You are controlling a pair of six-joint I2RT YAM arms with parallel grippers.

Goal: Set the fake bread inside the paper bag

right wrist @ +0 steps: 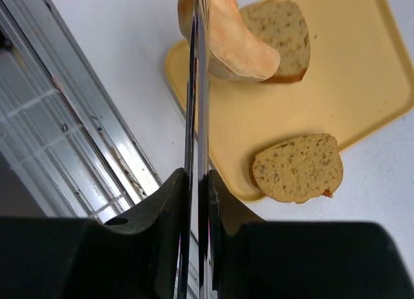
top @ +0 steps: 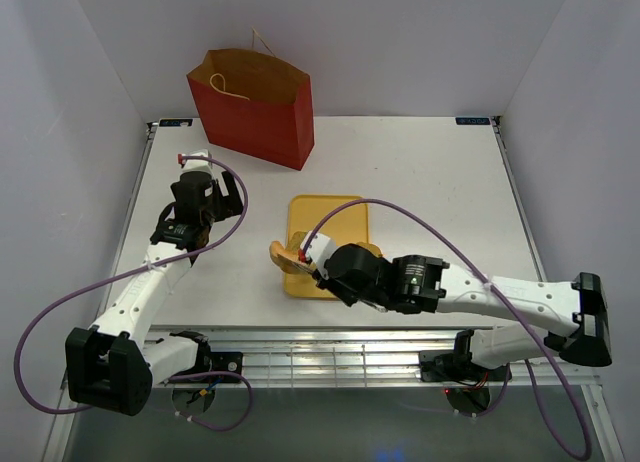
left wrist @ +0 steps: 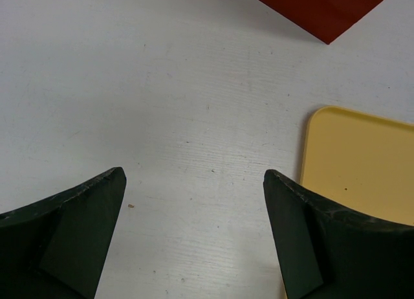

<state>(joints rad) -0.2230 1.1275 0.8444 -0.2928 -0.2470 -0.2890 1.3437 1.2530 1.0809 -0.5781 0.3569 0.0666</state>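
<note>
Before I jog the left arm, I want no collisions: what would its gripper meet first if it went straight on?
Probably the bare white table: the open left gripper points down at it, the paper bag farther ahead, the yellow tray aside.

You have one pale bun (right wrist: 233,46) and two speckled slices (right wrist: 299,167) at the one yellow tray (right wrist: 362,85); one red paper bag (top: 255,117) stands beyond that tray.
</note>
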